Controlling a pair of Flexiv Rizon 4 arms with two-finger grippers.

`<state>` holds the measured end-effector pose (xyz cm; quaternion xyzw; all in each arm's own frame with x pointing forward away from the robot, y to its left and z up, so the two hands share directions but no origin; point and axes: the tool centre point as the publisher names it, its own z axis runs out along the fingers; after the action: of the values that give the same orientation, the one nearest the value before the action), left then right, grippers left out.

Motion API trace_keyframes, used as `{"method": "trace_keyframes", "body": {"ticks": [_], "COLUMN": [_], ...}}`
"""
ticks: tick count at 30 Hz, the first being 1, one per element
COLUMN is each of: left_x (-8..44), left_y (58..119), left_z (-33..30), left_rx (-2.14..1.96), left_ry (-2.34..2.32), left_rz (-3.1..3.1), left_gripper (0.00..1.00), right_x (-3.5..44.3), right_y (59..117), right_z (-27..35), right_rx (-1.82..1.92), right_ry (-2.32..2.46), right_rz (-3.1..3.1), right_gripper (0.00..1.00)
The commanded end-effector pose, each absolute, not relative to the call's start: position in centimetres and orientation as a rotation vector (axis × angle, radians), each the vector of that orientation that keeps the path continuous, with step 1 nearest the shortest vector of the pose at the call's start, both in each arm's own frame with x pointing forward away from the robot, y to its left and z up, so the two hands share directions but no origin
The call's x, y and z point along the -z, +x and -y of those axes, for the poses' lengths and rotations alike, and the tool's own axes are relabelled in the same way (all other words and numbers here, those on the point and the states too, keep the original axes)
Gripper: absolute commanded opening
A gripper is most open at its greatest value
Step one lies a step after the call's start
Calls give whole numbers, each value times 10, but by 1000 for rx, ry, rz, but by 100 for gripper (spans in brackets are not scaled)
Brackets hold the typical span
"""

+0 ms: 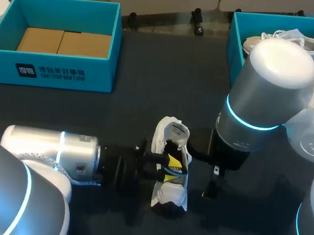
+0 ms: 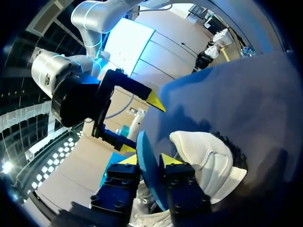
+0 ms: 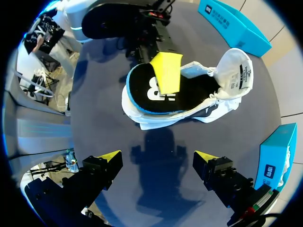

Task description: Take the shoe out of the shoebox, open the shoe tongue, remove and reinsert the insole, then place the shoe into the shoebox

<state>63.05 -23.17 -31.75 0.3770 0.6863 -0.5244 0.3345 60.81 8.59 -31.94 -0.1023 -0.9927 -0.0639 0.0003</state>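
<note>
A white shoe lies on the dark table, heel toward me, its tongue folded open. A black insole with a blue edge sits partly in the shoe. My left gripper comes in from the left and is shut on the insole, one yellow finger flat on top of it. My right gripper stands open just right of the shoe, close to it, holding nothing. In the left wrist view it hangs ahead of the left gripper.
A teal shoebox with brown cardboard inside stands at the back left. A second teal box at the back right holds another white shoe. My right arm's large joint hangs over the table's right half.
</note>
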Motion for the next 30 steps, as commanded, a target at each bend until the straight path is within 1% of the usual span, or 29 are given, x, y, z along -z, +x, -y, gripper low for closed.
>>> {"method": "trace_keyframes", "body": {"ticks": [1,2,11,19,26,27,28,30], "left_x": [315,316,334,346,343,341,339,335], "left_y": [627,626,641,658,657,654,652,648], "left_z": [230,232,243,240,232,230,229,228], "left_rx": [1362,1355,1242,1187,1217,1236,1235,1249], "left_ry": [999,1011,1022,979,960,956,964,972], "left_rz": [-1786,-1783,-1790,-1836,-1845,-1845,-1838,-1831], "left_gripper": [10,0,0,0,0,16,24,33], "right_x": [322,322,322,322,322,322,322,322], "right_y": [608,608,608,608,608,608,608,608], "right_z": [-87,-87,-87,-87,-87,-87,-87,-87], "right_rx": [203,203,203,203,203,203,203,203], "right_ry": [-321,-321,-321,-321,-321,-321,-321,-321], "right_rz": [3118,3118,3118,3118,3118,3118,3118,3118], "right_gripper": [100,100,100,100,100,100,100,100]}}
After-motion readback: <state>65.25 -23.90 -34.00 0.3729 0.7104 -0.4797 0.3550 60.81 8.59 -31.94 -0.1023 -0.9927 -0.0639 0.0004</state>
